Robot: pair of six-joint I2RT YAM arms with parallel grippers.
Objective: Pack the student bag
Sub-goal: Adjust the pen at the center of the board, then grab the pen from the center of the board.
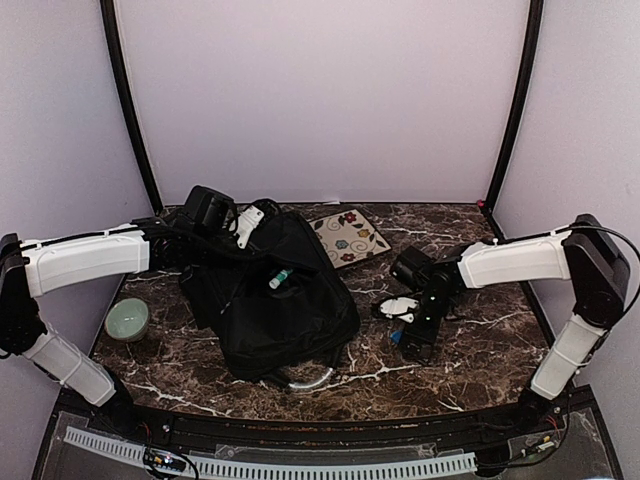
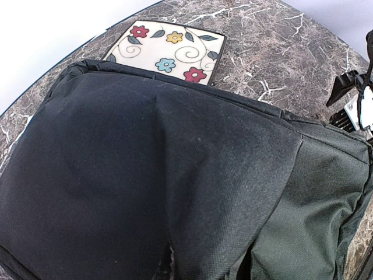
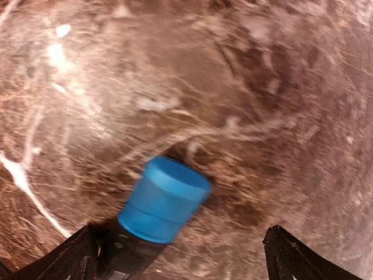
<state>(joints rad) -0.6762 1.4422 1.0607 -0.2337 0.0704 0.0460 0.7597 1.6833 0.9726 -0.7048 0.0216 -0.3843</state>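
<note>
Beside the student bag (image 1: 280,300), right gripper (image 3: 183,239) hovers spread over a blue-capped item (image 3: 166,198): lower, then close; left gripper (image 1: 215,215) clenches the bag.

Lab test cell — blank pale walls (image 1: 320,100), marble-look table (image 1: 480,350), black corner poles (image 1: 130,110).

a: what do we log besides the main stuff?
b: dark brown marble table (image 1: 480,350), white veins. pale green bowl (image 1: 127,320) near its left edge, upright.
a: toward the back?
b: we see a square floral plate (image 1: 349,236), cream with red, blue and yellow flowers, dark rim, lying flat.
a: right side?
b: blue-capped item (image 3: 165,198), dark body, tilted over the marble. blurred, so we can't tell what it is.
a: walls (image 1: 320,100)?
b: plain pale lilac.
</note>
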